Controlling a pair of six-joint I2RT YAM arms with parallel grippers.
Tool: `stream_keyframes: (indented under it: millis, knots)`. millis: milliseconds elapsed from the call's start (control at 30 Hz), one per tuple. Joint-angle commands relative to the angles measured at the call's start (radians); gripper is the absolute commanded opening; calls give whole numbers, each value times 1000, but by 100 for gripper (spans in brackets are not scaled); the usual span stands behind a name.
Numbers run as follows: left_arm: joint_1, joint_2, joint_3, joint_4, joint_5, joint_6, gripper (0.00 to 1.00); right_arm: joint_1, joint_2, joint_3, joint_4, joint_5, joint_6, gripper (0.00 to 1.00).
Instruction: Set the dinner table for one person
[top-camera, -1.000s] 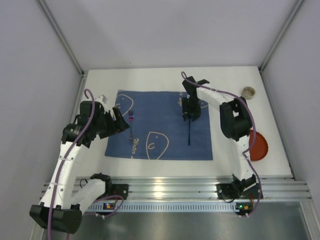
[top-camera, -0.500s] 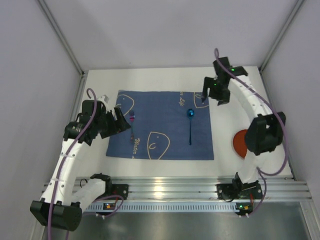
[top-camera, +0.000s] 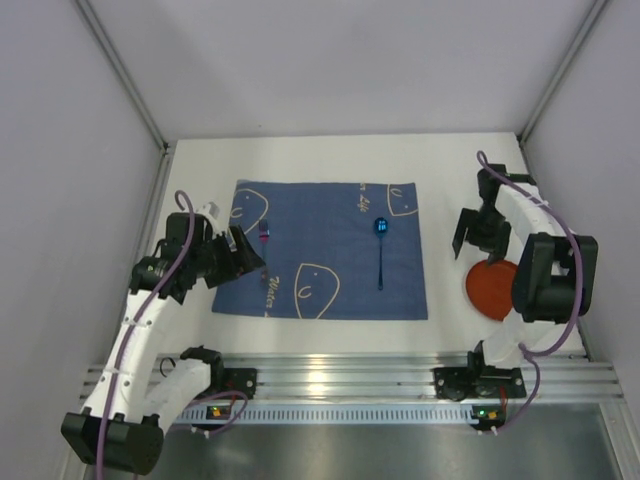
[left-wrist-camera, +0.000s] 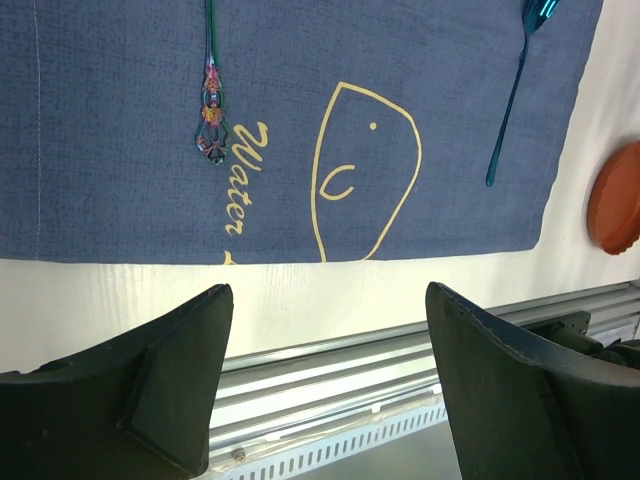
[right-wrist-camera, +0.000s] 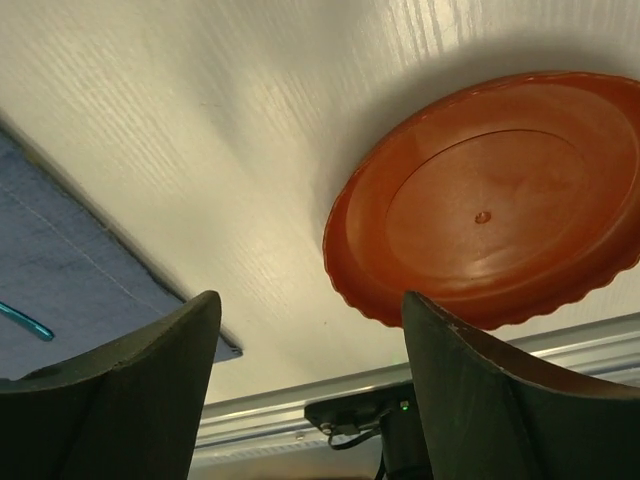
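Note:
On the white dinner table (top-camera: 320, 165) lies a blue placemat (top-camera: 320, 250). A purple fork (top-camera: 264, 245) rests near the mat's left side and a blue spoon (top-camera: 381, 250) near its right side. A red plate (top-camera: 488, 290) sits on the table right of the mat. My left gripper (top-camera: 245, 257) hovers open and empty at the mat's left edge beside the fork (left-wrist-camera: 211, 110). My right gripper (top-camera: 463, 238) hangs open and empty between the mat and the plate (right-wrist-camera: 490, 200). Both wrist views show wide-spread fingers: left gripper (left-wrist-camera: 328, 292), right gripper (right-wrist-camera: 310, 297).
The ribbed aluminium rail (top-camera: 330, 375) runs along the table's near edge, with both arm bases on it. White walls enclose the table on the left, back and right. The spoon (left-wrist-camera: 512, 95) and plate (left-wrist-camera: 615, 200) also appear in the left wrist view.
My right gripper moved away from the spoon on the mat, opened, and swung right and toward the plate. The left arm shifted only slightly.

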Motion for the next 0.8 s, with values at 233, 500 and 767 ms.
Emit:
stream_keyframes:
  millis: [233, 500, 767]
  knots:
    - [-4, -51, 48, -36, -23, 0, 83, -21, 124, -33, 112, 25, -39, 48]
    - [-4, -28, 111, -72, -36, 17, 83, -23, 181, -67, 161, 45, -44, 33]
    - [-4, -6, 114, -63, -35, 20, 83, -23, 197, -70, 173, 27, -43, 0]
